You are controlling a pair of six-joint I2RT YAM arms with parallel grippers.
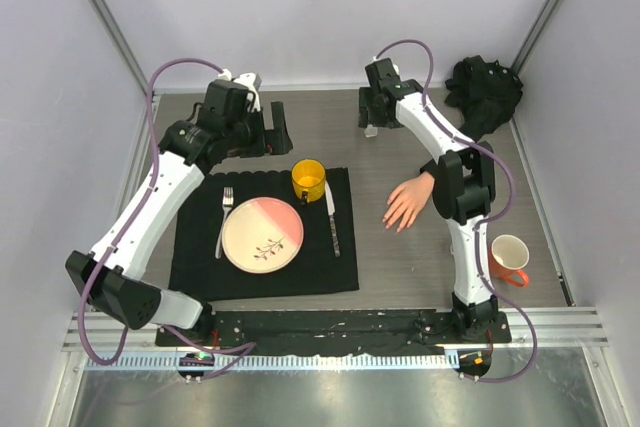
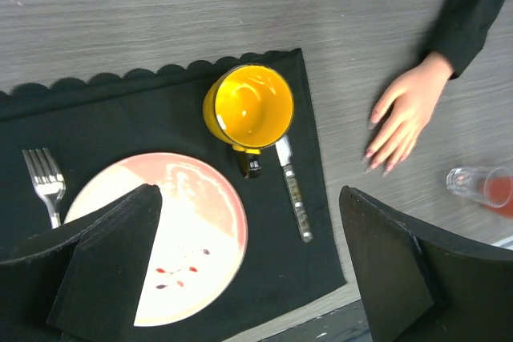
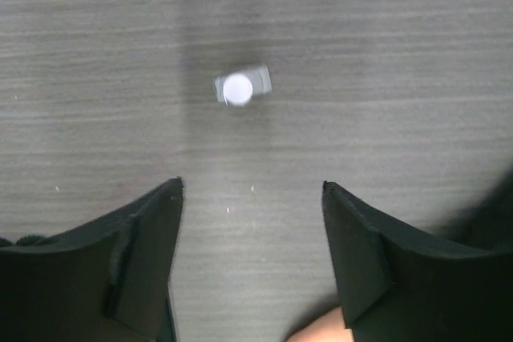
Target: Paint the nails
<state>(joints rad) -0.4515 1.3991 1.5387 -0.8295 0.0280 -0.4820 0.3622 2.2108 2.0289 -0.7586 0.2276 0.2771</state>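
Observation:
The pale mannequin hand [image 1: 408,202] lies flat on the table right of the placemat, fingers spread, its black sleeve under my right arm. Its nails [image 2: 377,159] show as tiny pinkish tips in the left wrist view. A small clear bottle with a white cap [image 3: 240,87] stands on the bare table at the back, blurred, just ahead of my right gripper [image 3: 252,190]. That gripper [image 1: 370,115] hangs over the bottle [image 1: 371,130], open, with nothing between its fingers. My left gripper [image 1: 272,132] hovers open and empty above the back of the placemat, looking down over the mug and plate [image 2: 248,194].
A black placemat [image 1: 190,247] holds a pink and cream plate [image 1: 262,234], a fork [image 1: 225,217], a knife [image 1: 332,219] and a yellow mug [image 1: 308,179]. An orange cup with a white inside [image 1: 510,257] stands front right. Bunched black cloth [image 1: 485,87] lies back right.

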